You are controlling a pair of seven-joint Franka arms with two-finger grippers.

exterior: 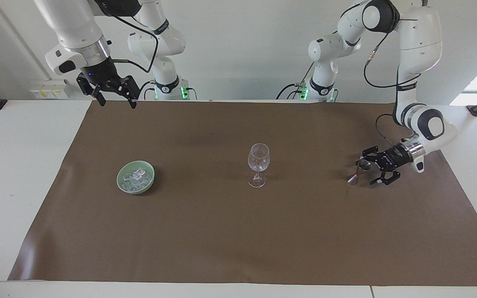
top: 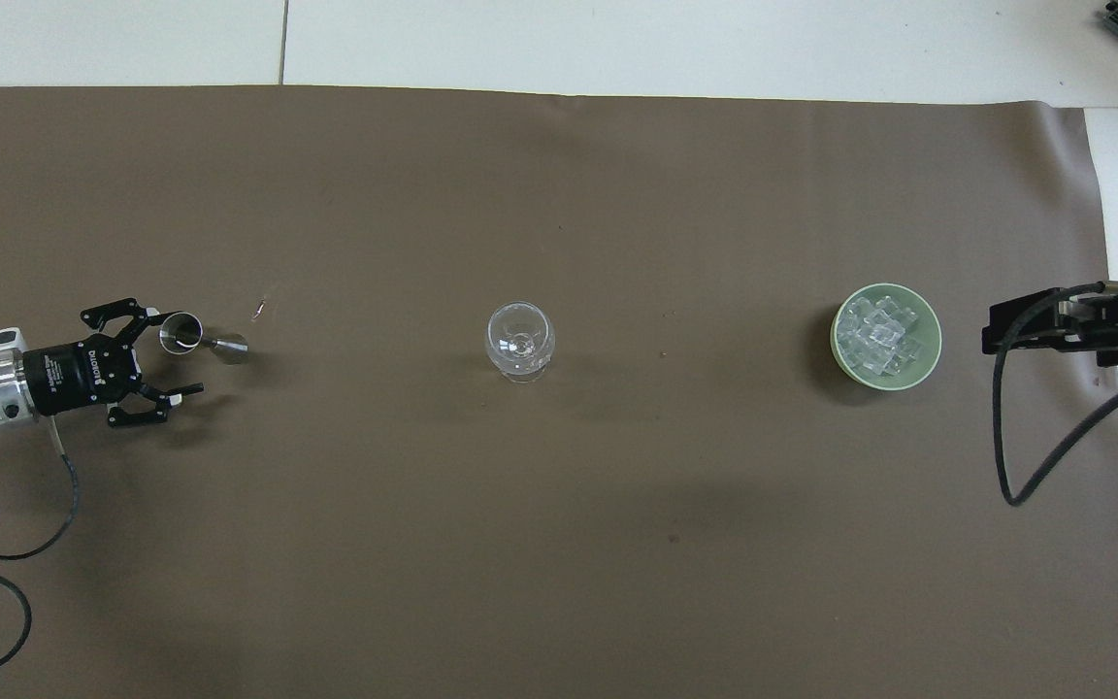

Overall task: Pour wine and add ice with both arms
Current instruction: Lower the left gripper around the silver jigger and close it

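Observation:
A clear stemmed wine glass [exterior: 258,165] [top: 520,340] stands mid-mat and looks empty. Toward the right arm's end sits a pale green bowl [exterior: 150,180] [top: 933,357] holding several ice cubes [exterior: 136,176] [top: 877,335]. A small metal jigger [exterior: 360,170] [top: 192,335] stands toward the left arm's end. My left gripper [exterior: 367,170] [top: 184,352] is low and open, with the jigger's cup just at the mouth of its fingers; whether they touch I cannot tell. The right gripper [exterior: 117,104] [top: 1005,326] hangs open and high over the mat's edge, holding nothing. The wine is out of view.
A brown mat [exterior: 238,240] [top: 559,544] covers most of the white table. Black cables trail from both wrists. Both arm bases stand at the robots' edge of the table.

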